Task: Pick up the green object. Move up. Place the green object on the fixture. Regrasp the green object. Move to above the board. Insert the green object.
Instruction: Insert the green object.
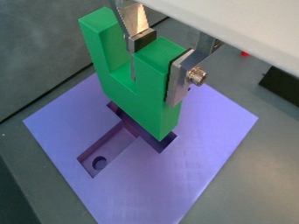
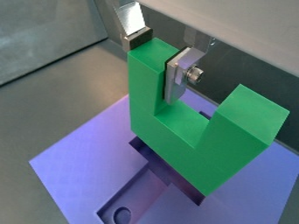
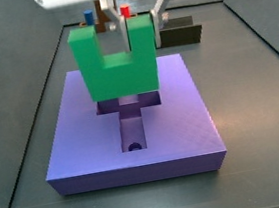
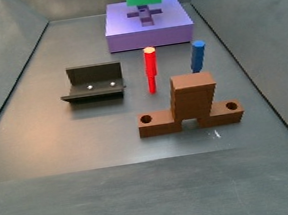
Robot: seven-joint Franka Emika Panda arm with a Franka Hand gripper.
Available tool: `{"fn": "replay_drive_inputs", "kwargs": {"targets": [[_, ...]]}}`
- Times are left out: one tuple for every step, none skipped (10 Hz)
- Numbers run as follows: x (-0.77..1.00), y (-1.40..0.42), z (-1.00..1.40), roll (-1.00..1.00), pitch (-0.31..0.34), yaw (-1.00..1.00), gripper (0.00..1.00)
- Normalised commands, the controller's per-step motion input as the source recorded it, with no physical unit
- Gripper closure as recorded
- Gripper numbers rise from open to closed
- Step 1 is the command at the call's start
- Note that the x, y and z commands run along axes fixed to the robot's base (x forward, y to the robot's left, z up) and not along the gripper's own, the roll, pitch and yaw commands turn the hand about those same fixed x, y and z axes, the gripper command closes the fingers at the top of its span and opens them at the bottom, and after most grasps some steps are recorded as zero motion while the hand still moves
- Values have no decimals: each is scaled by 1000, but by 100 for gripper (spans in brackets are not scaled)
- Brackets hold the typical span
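The pincer (image 1: 160, 59) is clamped on one upright arm of the green object (image 1: 131, 74), a U-shaped piece, and holds it directly over the cross-shaped recess (image 3: 129, 114) of the board (image 3: 175, 130). In a side view the board lies toward the far edge of the counter (image 4: 56, 132), with the fixture (image 4: 93, 83) standing empty nearer its left edge.

The piece's base hangs clear above the recess mouth (how high, I cannot tell). Because the grip is off-centre, on a single arm, a downward push could tilt the piece so its corner catches the recess rim. It would then jam, or slip between the pads.
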Motion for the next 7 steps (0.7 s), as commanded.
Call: {"fn": "replay_drive_inputs", "kwargs": {"targets": [[46, 0, -289, 131, 0, 9, 100], [37, 0, -294, 164, 0, 0, 100], [11, -23, -289, 151, 0, 0, 100], [134, -120, -263, 127, 0, 0, 100], [283, -183, -177, 87, 0, 0, 100], [254, -171, -160, 87, 0, 9, 100], [206, -143, -160, 87, 0, 14, 100]]}}
